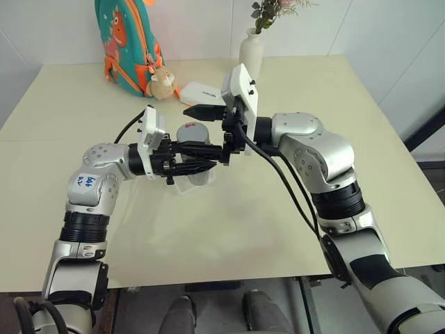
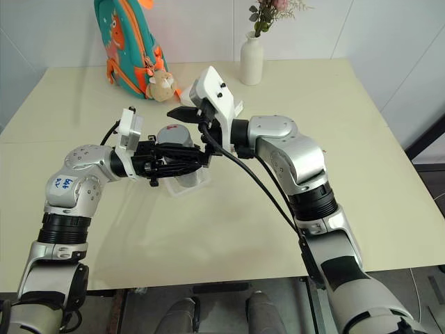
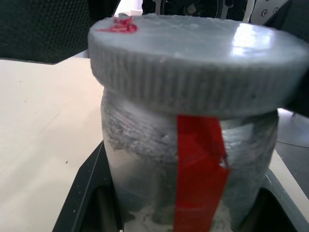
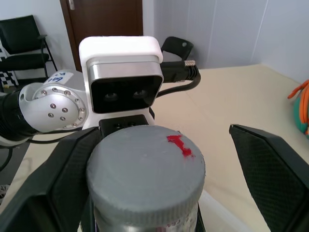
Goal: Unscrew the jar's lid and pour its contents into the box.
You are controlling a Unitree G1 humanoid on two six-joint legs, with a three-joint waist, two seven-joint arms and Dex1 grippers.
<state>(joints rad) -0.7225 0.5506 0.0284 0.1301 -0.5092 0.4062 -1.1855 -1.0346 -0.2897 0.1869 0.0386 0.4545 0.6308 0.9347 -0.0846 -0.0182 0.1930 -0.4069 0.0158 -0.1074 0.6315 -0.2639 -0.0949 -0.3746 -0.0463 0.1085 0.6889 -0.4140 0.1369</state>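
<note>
1. My left jaws (image 1: 198, 157) are clamped on the jar (image 3: 188, 159) — held upright above the desk (image 1: 278, 209), red strip on its side.
2. The lid (image 4: 145, 174) is on the jar, with a red mark on top.
3. My right jaws (image 1: 208, 129) stand wide apart, level, one finger on each side of the lid — not touching it.
4. The box (image 2: 191, 184) sits on the desk just under the jar.

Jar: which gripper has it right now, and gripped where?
The left gripper is shut on the jar, clamping its body below the lid. The right gripper is open around the lid, holding nothing.
</note>
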